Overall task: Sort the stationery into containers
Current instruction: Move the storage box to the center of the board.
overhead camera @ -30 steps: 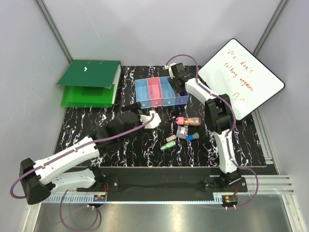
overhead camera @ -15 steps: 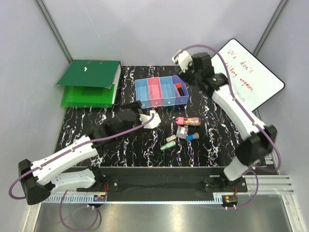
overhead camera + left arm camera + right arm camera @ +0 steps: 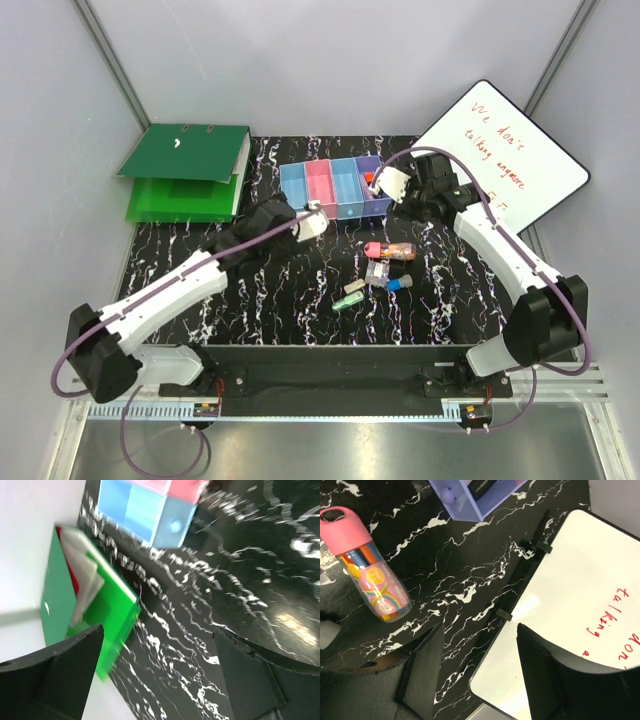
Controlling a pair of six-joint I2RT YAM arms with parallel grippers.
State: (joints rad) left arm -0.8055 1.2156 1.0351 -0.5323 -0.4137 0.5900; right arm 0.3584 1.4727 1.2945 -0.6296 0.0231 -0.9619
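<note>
The left wrist view is smeared. It makes out only the blue end of the bins point(image 3: 145, 510), a pink one cut off at the top edge, and the green binders point(image 3: 75, 595) to one side. The left gripper point(image 3: 157, 645) has its fingers point(image 3: 65, 675) spread wide with only bare table between them. From above, the left gripper point(image 3: 312, 222) sits just in front of the bins point(image 3: 335, 188) at the blue and pink end. Whether it touches them cannot be told.

The right gripper point(image 3: 392, 184) hangs by the purple end and covers part of that bin, where an orange piece point(image 3: 369, 177) barely shows. In its wrist view only a corner of the purple bin point(image 3: 470, 497) is in frame. The right gripper point(image 3: 479, 630) has its fingers point(image 3: 422, 670) apart and holds nothing, with the table and the whiteboard point(image 3: 580, 595) edge showing between them.

The rest of the stationery lies loose on the table point(image 3: 170, 250), in front of the bins and between the arms. The tube point(image 3: 388, 249) lies on its side, and its printed label is too small to read from above. Below it are a clear piece point(image 3: 377, 272), a blue piece point(image 3: 400, 284), a beige piece point(image 3: 353, 287) and a green piece point(image 3: 347, 300), all close together. The binders point(image 3: 185, 170) are stacked at the far left, and the whiteboard point(image 3: 500, 160) leans at the far right.
</note>
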